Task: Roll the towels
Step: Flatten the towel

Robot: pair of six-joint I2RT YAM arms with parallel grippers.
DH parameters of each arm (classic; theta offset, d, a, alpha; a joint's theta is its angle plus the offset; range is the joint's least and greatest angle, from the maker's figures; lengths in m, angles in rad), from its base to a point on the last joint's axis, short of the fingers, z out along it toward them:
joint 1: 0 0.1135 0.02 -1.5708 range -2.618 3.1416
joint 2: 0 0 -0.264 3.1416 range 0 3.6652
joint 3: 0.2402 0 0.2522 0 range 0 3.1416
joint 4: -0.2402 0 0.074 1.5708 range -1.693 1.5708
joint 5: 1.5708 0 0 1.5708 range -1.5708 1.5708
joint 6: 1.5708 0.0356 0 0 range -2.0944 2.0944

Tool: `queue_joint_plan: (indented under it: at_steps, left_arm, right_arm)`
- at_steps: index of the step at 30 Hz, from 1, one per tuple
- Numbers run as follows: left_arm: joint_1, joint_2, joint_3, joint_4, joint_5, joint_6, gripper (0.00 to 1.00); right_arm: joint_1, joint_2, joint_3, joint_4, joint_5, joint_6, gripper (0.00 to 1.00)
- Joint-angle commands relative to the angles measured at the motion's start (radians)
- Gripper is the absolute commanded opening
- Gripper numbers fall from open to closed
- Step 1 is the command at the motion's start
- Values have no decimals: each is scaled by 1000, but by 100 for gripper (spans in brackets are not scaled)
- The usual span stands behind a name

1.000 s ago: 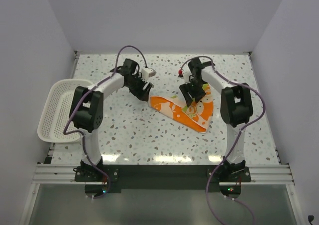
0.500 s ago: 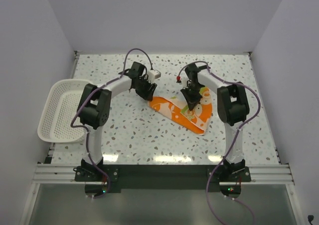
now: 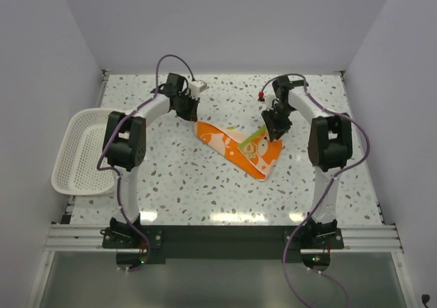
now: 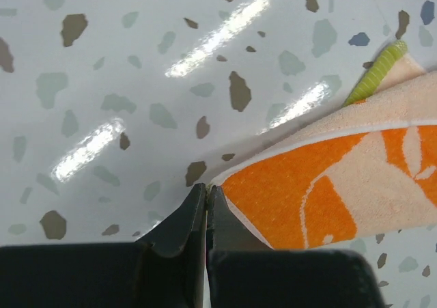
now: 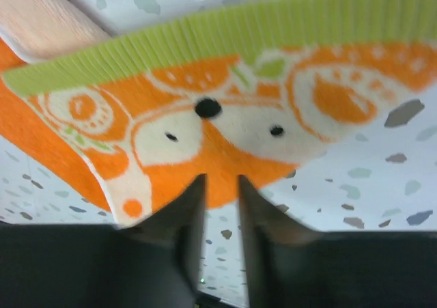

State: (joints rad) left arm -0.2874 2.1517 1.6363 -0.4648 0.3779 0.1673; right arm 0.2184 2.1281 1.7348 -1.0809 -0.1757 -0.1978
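Observation:
One orange and cream towel lies mid-table, its right part folded up so a green hem shows. My left gripper sits at its far-left corner. In the left wrist view the left gripper is shut, with the towel corner pinched at the tips. My right gripper is at the towel's far-right end. In the right wrist view the right gripper has its jaws apart with bare table showing between them. The towel spreads just past the tips, raised and blurred.
A white mesh basket hangs over the table's left edge. White walls close in the back and both sides. The speckled tabletop stretches between the towel and the arm bases.
The left gripper came down on the towel's left corner, shut on it and drew it toward the back left. The right gripper moved back right, and the towel's right part shifted left.

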Motion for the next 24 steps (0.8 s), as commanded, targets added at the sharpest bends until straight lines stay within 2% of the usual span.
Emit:
queue_joint_plan:
  at_steps: [1,2,3,6,11,16,24]
  left_arm:
    - [31,-26,24,-35,41,8,0]
    - [31,-32,11,-32,52,8,0]
    - [31,-41,-16,-26,59,3,0]
    - [31,-53,-52,-14,72,-18,0]
    - [31,-70,-92,-12,75,-26,0]
    - [31,-85,-110,-15,70,-26,0]
    - [33,-95,-121,-14,64,-28,0]
  right_arm:
    - [19,-76,34,-65,-56,-22,38]
    - [50,-97,4,-44,-59,-9,46]
    - [71,-111,-20,-21,-47,1,59]
    - [163,-151,-86,73,7,35,60]
    - [262,-114,-63,145,28,133,57]
    - [297,-39,-15,174,27,256,56]
    - [343,50,22,177,125,296,54]
